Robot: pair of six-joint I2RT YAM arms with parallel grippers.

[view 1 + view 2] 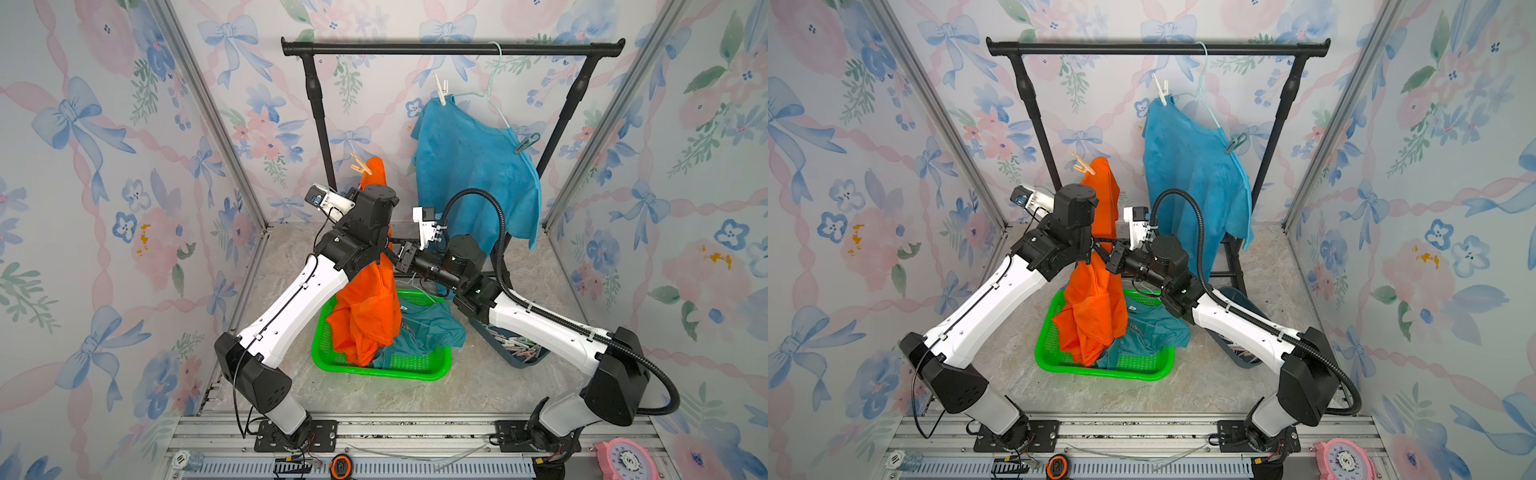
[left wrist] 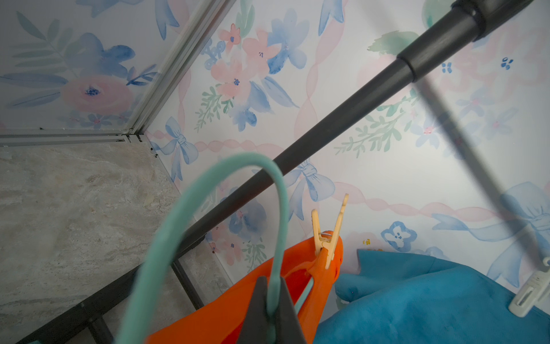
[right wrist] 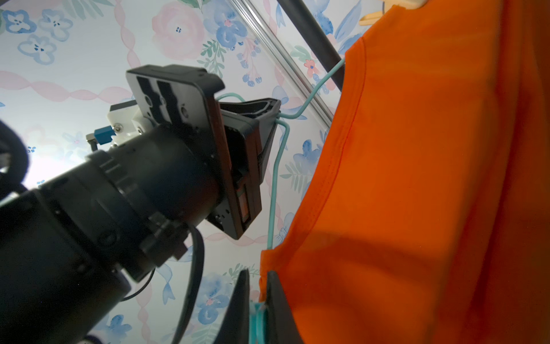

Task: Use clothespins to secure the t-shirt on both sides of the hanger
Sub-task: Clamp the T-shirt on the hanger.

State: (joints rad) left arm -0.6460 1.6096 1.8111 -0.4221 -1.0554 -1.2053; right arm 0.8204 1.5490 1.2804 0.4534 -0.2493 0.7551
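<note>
An orange t-shirt (image 1: 370,307) (image 1: 1096,307) hangs on a teal wire hanger (image 2: 279,208) (image 3: 275,178) above the green basket. My left gripper (image 2: 272,281) (image 3: 278,116) is shut on the hanger's neck, just below the hook. A cream clothespin (image 1: 361,166) (image 2: 327,235) is clipped on the shirt's upper shoulder. My right gripper (image 3: 257,274) (image 1: 1113,257) is shut on a teal clothespin (image 3: 256,321). It sits at the shirt's lower shoulder edge, where the hanger wire enters the cloth. The peg's tip is hidden between the jaws.
A blue t-shirt (image 1: 473,166) hangs from the black rack bar (image 1: 453,49), with a white peg (image 1: 441,89) and a teal peg (image 1: 525,143) on it. The green basket (image 1: 415,370) holds a teal garment (image 1: 428,328). A blue bin (image 1: 519,349) of several pegs sits under my right arm.
</note>
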